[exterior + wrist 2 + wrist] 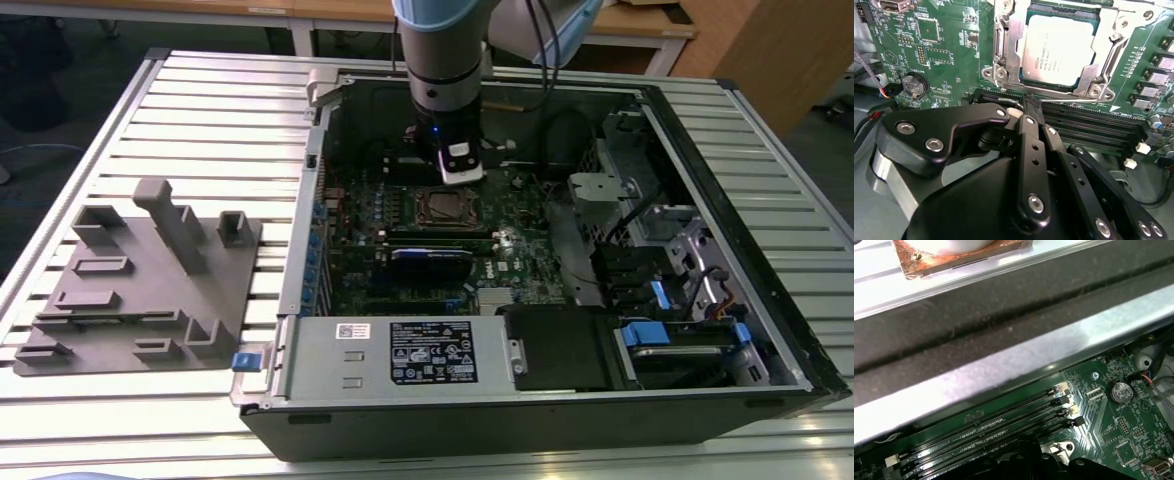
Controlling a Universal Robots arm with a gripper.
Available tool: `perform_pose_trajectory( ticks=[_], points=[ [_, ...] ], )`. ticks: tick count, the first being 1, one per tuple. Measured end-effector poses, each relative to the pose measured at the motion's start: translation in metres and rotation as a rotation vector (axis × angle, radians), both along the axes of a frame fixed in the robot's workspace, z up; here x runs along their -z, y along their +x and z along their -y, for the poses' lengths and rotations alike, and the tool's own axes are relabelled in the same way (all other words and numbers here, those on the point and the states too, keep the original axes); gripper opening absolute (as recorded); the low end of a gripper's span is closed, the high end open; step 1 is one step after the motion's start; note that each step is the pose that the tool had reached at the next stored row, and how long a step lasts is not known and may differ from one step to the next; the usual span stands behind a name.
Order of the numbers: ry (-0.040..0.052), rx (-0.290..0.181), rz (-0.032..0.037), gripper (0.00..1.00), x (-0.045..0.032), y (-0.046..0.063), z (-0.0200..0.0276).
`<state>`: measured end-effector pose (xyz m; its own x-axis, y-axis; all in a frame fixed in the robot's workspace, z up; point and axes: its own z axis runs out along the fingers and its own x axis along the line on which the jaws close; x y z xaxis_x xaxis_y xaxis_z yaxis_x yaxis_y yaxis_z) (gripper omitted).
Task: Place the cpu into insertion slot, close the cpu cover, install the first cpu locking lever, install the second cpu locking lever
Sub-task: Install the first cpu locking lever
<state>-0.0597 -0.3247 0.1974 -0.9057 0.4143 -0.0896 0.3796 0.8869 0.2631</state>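
Currently: cpu (1061, 50) seated in slot (1064, 8), cover (1008, 47) down over it. Gripper (1033, 106), fingers drawn together, empty, just beside slot, tip near lever (1069, 98). Step judged: first lever; latching calls for a steady press.

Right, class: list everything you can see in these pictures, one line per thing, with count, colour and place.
table: one, pale slatted metal, under everything.
computer case: one, black, open, on the table.
fixture tray: one, grey, on the table, at the exterior view's left of the case.
motherboard: one, green, inside the case.
cpu: one, silver-grey, seated in the insertion slot.
cpu cover: one, silvery frame, down around the cpu.
memory slots: four, black, beside the insertion slot.
coin battery: one, silver, on the motherboard.
arm: one, grey and pale blue, reaching into the case.
claw: one, black, shut, at the insertion slot's edge.
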Motion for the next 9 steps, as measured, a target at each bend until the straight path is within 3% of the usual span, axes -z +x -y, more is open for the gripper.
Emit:
perform_pose_trajectory(
  ticks=[9],
  points=[
    [0.0004,0.001,0.0005,0.11,0.0005,-0.0031,-0.0009]
  ],
)
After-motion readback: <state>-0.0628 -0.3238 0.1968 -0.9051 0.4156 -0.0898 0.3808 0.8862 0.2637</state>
